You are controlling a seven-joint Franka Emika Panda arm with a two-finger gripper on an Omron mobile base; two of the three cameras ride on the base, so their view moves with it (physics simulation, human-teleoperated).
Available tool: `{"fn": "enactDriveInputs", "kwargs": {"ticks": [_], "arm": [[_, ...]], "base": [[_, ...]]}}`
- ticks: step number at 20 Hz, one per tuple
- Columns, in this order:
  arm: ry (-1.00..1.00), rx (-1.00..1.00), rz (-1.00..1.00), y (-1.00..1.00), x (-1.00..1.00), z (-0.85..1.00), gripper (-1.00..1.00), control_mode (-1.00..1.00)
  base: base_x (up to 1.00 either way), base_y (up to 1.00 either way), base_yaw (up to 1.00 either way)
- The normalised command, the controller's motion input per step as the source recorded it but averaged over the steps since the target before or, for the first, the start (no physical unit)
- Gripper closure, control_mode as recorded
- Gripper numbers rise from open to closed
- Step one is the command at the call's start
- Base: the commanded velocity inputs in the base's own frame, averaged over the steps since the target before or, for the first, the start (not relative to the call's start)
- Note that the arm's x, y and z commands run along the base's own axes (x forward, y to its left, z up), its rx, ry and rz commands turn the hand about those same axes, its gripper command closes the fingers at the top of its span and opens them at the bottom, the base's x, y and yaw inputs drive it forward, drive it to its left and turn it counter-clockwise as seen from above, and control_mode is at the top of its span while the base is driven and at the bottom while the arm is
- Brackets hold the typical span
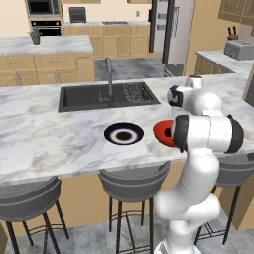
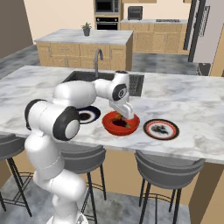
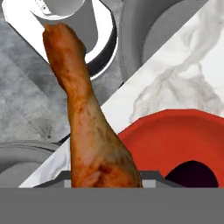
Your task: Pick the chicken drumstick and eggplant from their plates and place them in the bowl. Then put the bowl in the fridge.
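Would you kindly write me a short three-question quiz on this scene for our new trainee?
1. True or false: the claw hangs over the sink.
2. What does the claw hold? A) a fork B) the chicken drumstick C) a cup
3. Fill in: the eggplant lies in the red ___.
Key: 1 false, it hangs over the bowl; 2 B; 3 bowl.

On the marbled white counter there are two round flat plates: one black-rimmed with a white ring and one reddish-brown-rimmed. One glossy red bowl sits between them. Three grey bar stools stand below. One orange-brown chicken drumstick appears, and one dark purple eggplant piece.
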Motion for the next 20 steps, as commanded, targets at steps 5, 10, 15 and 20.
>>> {"fn": "enactDriveInputs", "kwargs": {"ticks": [5, 10, 15, 20], "arm": [[0.02, -0.07, -0.10, 0.26, 0.31, -0.01, 1.00, -1.00], [0.17, -0.01, -0.14, 0.02, 0.35, 0.00, 1.00, -1.00], [0.11, 0.00, -0.22, 0.01, 0.26, -0.08, 1.00, -1.00], [0.09, 0.00, -0.32, 0.06, 0.00, -0.11, 1.00, -1.00]], "base": [[0.00, 0.00, 0.00], [0.00, 0.00, 0.00], [0.00, 0.00, 0.00], [0.00, 0.00, 0.00]]}}
